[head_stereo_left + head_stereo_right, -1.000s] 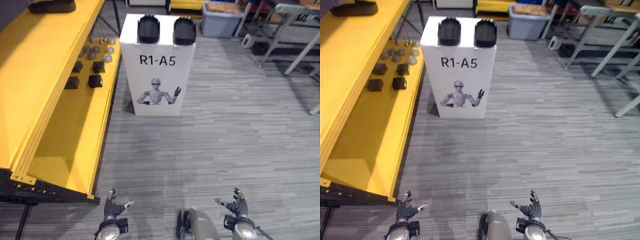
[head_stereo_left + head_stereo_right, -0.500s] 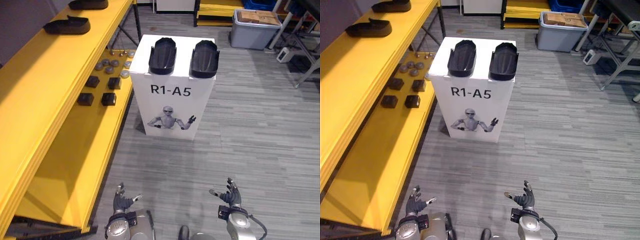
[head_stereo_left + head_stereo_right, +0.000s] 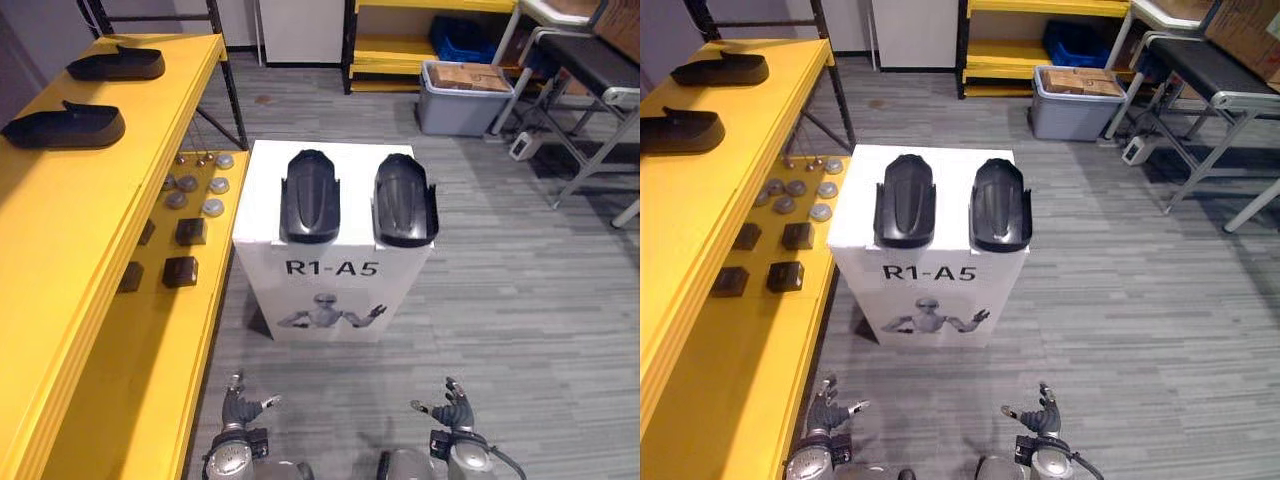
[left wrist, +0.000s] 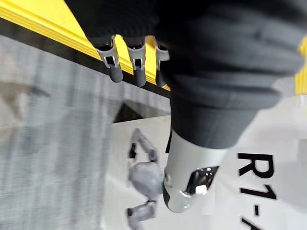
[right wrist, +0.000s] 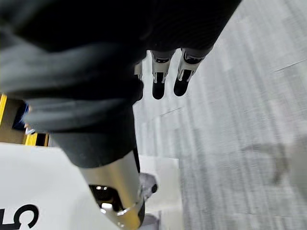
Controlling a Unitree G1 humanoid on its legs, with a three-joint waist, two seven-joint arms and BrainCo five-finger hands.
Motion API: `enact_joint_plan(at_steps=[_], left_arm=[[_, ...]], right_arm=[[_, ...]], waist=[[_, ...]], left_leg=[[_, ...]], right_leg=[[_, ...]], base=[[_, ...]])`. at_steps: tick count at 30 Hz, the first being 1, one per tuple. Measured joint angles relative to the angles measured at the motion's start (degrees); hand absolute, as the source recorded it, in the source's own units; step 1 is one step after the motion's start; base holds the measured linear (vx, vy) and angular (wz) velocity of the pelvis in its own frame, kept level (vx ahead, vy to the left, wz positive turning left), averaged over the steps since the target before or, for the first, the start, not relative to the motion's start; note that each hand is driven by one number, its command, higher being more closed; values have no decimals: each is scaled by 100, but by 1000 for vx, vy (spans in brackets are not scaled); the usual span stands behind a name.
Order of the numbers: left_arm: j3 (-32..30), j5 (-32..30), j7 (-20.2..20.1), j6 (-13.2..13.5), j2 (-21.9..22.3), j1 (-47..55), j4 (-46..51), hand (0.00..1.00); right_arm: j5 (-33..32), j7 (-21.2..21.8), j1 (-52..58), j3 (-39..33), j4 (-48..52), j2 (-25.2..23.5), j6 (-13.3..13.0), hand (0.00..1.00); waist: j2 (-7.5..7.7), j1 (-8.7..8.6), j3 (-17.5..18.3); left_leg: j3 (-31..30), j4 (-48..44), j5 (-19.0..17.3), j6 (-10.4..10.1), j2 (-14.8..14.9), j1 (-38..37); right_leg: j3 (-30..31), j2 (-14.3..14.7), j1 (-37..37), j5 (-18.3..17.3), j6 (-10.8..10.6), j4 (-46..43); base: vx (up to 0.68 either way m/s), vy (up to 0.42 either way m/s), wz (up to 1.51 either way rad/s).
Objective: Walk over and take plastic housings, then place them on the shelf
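The left hand (image 3: 238, 408) and right hand (image 3: 452, 408) are held low, fingers spread, nothing grasped. Atop the white box (image 3: 335, 300) one black plastic housing (image 3: 309, 196) is laid beside a second housing (image 3: 403, 199). Dark blocks (image 3: 180, 270) are partly hidden under the yellow shelf (image 3: 70, 230). A carton (image 3: 470, 76) is held in a grey tote (image 3: 452, 106).

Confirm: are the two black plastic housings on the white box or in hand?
On the box. Both black plastic housings lie side by side atop the white box; left hand and right hand are open, empty.

two housings (image 3: 310, 196) on white box (image 3: 262, 300), yellow shelf (image 3: 60, 240)
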State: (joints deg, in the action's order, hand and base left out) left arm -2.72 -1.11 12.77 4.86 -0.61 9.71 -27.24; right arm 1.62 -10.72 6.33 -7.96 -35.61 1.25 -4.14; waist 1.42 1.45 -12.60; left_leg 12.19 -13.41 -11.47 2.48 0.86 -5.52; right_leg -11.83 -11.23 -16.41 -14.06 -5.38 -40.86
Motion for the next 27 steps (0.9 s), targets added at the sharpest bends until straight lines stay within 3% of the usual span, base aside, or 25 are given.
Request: enact_joint_plan(at_steps=[1, 2, 3, 4, 5, 7, 9, 10, 12, 13, 14, 15, 17, 18, 21, 27], left_arm=[[-18, 0, 11, 4, -9, 2, -21, 0], [-30, 0, 32, 12, -44, 4, -68, 0], [-53, -6, 42, -4, -53, -64, -277, 0], [-53, -11, 40, -7, 38, -73, -325, 0], [-79, -11, 40, -6, 89, -62, -316, 0], [-225, -9, 36, -8, 277, -133, -311, 0], [-227, -6, 24, -4, 371, -175, -271, 0], [-251, -2, 10, 12, 371, -121, -207, 0], [-255, 10, 11, 10, 373, -131, -111, 0], [-253, 49, 11, 21, 373, -122, -44, 0], [-244, 53, 12, 19, 374, -132, -52, 0], [-245, 93, 9, 9, 366, -118, -117, 0], [-257, 103, 30, -14, 287, -147, -148, 0], [-250, 102, 31, -20, 285, -126, -149, 0], [-251, 101, 37, -20, 243, -41, -151, 0], [-257, 100, 39, -27, 96, 14, -158, 0]], right_arm=[[1, 1, 9, 1, -46, 0, 0, 0], [0, 0, 28, 0, -143, 2, -1, 0], [-2, 1, 35, -24, -370, 92, 2, 0], [-5, 2, 22, -83, -449, 176, 44, 0], [-5, 1, 17, -110, -417, 174, 44, 0], [-33, -10, 47, -117, -309, 182, 43, 0], [-72, -17, 131, -98, -188, 163, 40, 0], [-143, -39, 151, -135, -81, 103, 28, 0], [-180, -44, 101, -221, -21, 76, 25, 0], [-192, -53, 77, -287, 29, 58, 25, 0], [-226, -54, 75, -306, 63, 64, 25, 0], [-302, -61, 83, -378, 63, 53, 31, 0], [-347, -64, 162, -395, 100, -49, 31, 0], [-351, -67, 248, -453, 124, -88, 31, 0], [-436, -110, 327, -506, 128, -117, 31, 0], [-609, -266, 459, -1063, 1057, -82, 34, 0]], waist=[[5, -18, 8], [43, -51, 62], [7, -73, 109], [-189, 4, 222], [-238, 24, 248], [-258, -68, 229], [-173, 9, 168], [-182, 65, 176], [-188, 76, 176], [-207, 86, 180], [-285, 84, 208], [-348, 80, 255], [-137, 110, 268], [-108, 98, 284], [-118, 84, 307], [-118, 75, 317]], left_leg=[[-47, 2, -35, -60, 21, -73], [-149, -2, -118, -201, 14, -139], [-316, -28, -262, -377, 87, -244], [-304, -100, -216, -443, 325, -200], [-284, -139, -174, -505, 380, -181], [-327, -995, 65, -761, 524, 118], [-284, -2595, 376, -765, 728, 694], [-140, -2834, -133, -798, 865, 989], [-124, -2337, -228, -821, 897, 1158], [-144, -1464, -116, -745, 904, 1287], [-174, -745, 446, -677, 926, 1351], [-257, -454, 658, -594, 963, 1346], [-105, -82, 711, -544, 782, 1172], [-22, 104, 745, -508, 671, 1045], [123, 499, 831, -457, 470, 729], [244, 1144, 1074, -566, 502, 383]], right_leg=[[10, 95, 13, 84, 73, 524], [47, 215, 93, 442, 200, 1376], [62, 350, 181, 1112, 514, 1718], [-23, 537, 284, 1168, 586, 1904], [-55, 600, 345, 1164, 593, 2015], [-294, 638, 776, 1154, 605, 2391], [-308, 613, 1421, 1160, 611, 2877], [-277, 597, 1724, 1164, 612, 3050], [-248, 586, 1817, 1166, 608, 3115], [-223, 611, 1845, 1164, 582, 3167], [-154, 689, 1834, 1157, 520, 3186], [-80, 799, 1845, 1047, 359, 3278], [27, 618, 1841, 1018, 303, 3350], [42, 509, 1847, 1000, 275, 3350], [162, 354, 1957, 909, 135, 3383], [314, 501, 1953, 920, 152, 3435]], base=[[458, -155, 53], [467, -183, 59], [558, -221, 45], [551, -225, 23], [445, -185, 2], [351, -189, 34], [332, -149, 19], [308, -85, -18], [161, 32, -21], [167, 121, -24], [197, 195, -35], [168, 185, -25], [192, 163, -20], [176, 143, -19], [101, 82, -13], [56, -23, -10]])
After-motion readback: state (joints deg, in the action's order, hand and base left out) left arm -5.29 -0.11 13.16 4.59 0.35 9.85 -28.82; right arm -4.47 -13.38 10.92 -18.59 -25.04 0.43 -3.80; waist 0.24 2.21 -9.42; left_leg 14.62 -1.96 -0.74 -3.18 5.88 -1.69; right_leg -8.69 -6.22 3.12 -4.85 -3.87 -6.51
